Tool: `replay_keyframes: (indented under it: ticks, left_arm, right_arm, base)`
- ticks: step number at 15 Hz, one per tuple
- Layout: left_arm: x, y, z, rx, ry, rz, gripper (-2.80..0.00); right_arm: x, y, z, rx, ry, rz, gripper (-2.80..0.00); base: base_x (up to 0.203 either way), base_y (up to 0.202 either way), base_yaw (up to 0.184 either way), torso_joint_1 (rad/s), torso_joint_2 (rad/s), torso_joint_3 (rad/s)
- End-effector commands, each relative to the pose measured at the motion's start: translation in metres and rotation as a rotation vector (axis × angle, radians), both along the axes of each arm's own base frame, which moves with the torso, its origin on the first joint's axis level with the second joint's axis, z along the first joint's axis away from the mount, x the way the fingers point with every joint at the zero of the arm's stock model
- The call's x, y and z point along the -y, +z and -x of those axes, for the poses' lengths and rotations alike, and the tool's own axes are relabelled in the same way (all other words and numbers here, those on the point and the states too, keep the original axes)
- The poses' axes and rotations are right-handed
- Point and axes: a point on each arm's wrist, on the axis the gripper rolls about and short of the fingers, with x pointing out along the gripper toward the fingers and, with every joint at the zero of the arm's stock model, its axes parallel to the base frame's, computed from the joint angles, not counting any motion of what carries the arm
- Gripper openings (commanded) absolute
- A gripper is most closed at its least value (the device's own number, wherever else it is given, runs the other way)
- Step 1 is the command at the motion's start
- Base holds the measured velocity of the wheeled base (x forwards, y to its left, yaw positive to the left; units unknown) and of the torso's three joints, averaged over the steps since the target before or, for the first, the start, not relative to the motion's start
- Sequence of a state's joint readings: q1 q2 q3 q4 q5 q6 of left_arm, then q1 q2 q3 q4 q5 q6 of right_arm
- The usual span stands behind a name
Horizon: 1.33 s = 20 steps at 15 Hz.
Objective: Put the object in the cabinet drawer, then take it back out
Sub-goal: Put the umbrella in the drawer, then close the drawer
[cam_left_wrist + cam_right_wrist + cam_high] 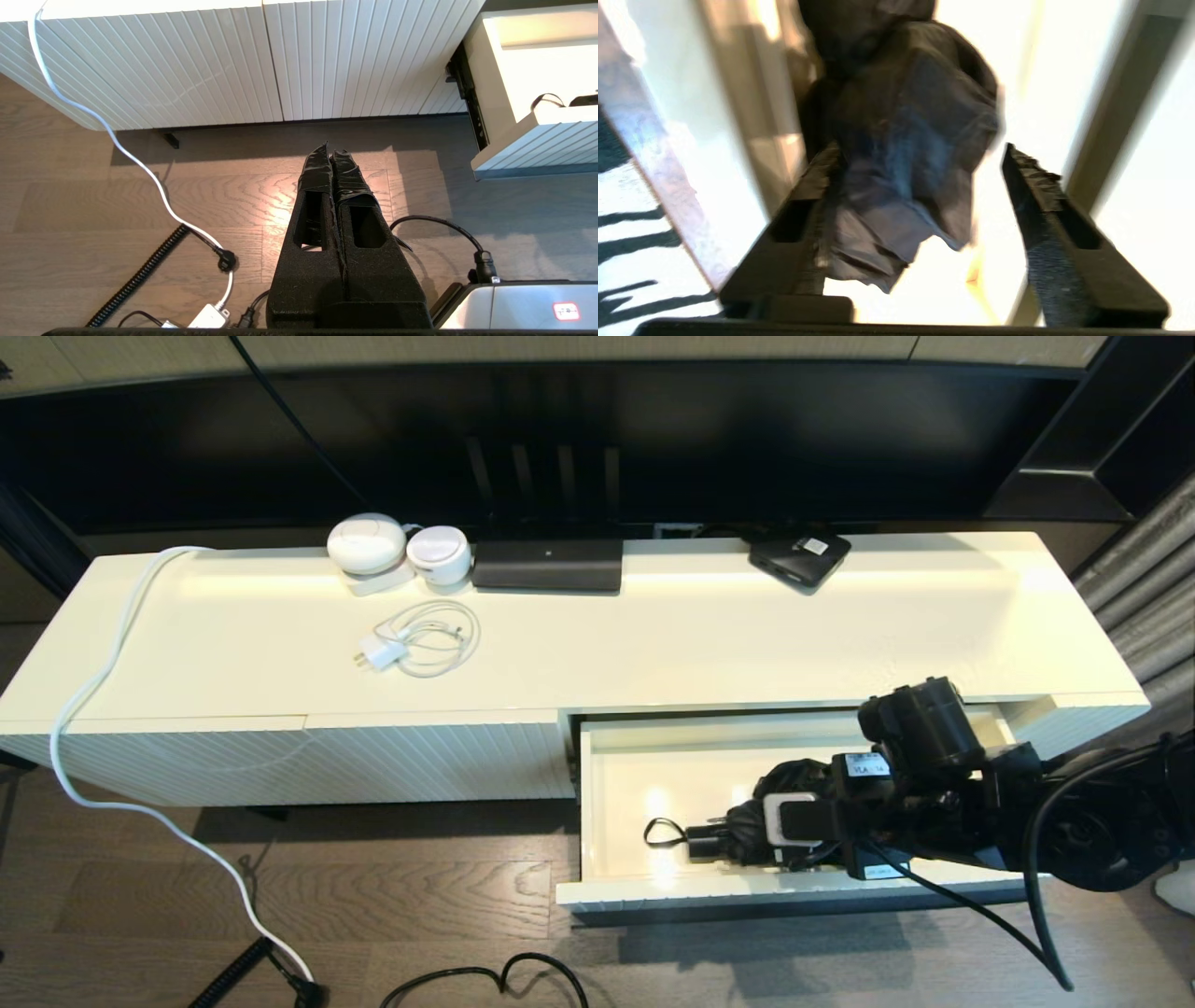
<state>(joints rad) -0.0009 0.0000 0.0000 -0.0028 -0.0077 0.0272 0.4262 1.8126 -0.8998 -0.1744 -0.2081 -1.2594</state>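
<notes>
The cabinet drawer (747, 894) stands pulled out at the right of the cabinet, and its ribbed front (532, 140) shows in the left wrist view too. The black umbrella (747, 826) lies inside it, with handle and wrist loop (661, 833) pointing left. My right gripper (794, 821) is down in the drawer over the bunchy fabric. In the right wrist view that gripper (920, 153) is open, and the umbrella fabric (906, 140) sits between the fingers against one of them, with a gap to the other. My left gripper (331, 149) hangs shut and empty over the wood floor.
On the cabinet top lie a white charger with coiled cable (415, 639), two white round devices (366, 543), a flat black unit (548, 565) and a black box with a sticker (798, 555). A white cable (93, 691) runs down to the floor, where more cables lie.
</notes>
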Motion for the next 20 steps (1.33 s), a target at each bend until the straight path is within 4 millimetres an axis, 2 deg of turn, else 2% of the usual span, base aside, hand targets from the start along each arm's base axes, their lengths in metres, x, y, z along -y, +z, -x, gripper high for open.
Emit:
replay_keyframes:
  ticks: [1,4,6,8,15,16,18,20]
  left_arm:
    - [0.000,0.000,0.000,-0.003,0.001,0.000,-2.80]
    - [0.000,0.000,0.000,-0.003,0.001,0.000,-2.80]
    - [0.000,0.000,0.000,-0.003,-0.001,0.000,-2.80]
    - [0.000,0.000,0.000,-0.003,-0.002,0.000,-2.80]
    - [0.000,0.000,0.000,-0.003,-0.001,0.000,-2.80]
    - [0.000,0.000,0.000,-0.003,0.001,0.001,-2.80]
    - [0.000,0.000,0.000,-0.003,0.000,0.000,-2.80]
    - [0.000,0.000,0.000,-0.003,0.001,0.000,-2.80]
  right_arm:
    - [0.001,0.017,0.001,0.053,0.003,-0.018,0.00]
    - [0.002,0.047,0.013,0.146,0.010,-0.065,0.00]
    - [0.006,0.070,0.031,0.215,0.023,-0.103,0.00]
    - [0.013,0.084,0.051,0.256,0.027,-0.132,0.00]
    - [0.037,0.094,0.117,0.240,0.005,-0.223,0.00]
    - [0.040,0.095,0.125,0.241,0.000,-0.237,-2.80]
    - [0.044,0.098,0.136,0.235,-0.013,-0.248,-2.80]
    - [0.051,0.092,0.152,0.176,-0.006,-0.219,-2.80]
  base:
    - [0.000,0.000,0.000,0.000,0.00,0.000]
    - [0.000,0.000,0.000,0.000,0.00,0.000]
    - [0.000,0.000,0.000,0.000,0.00,0.000]
    - [0.000,0.000,0.000,0.000,0.00,0.000]
    - [0.000,0.000,0.000,0.000,0.00,0.000]
    - [0.000,0.000,0.000,0.000,0.00,0.000]
    - [0.000,0.000,0.000,0.000,0.00,0.000]
    - [0.000,0.000,0.000,0.000,0.00,0.000]
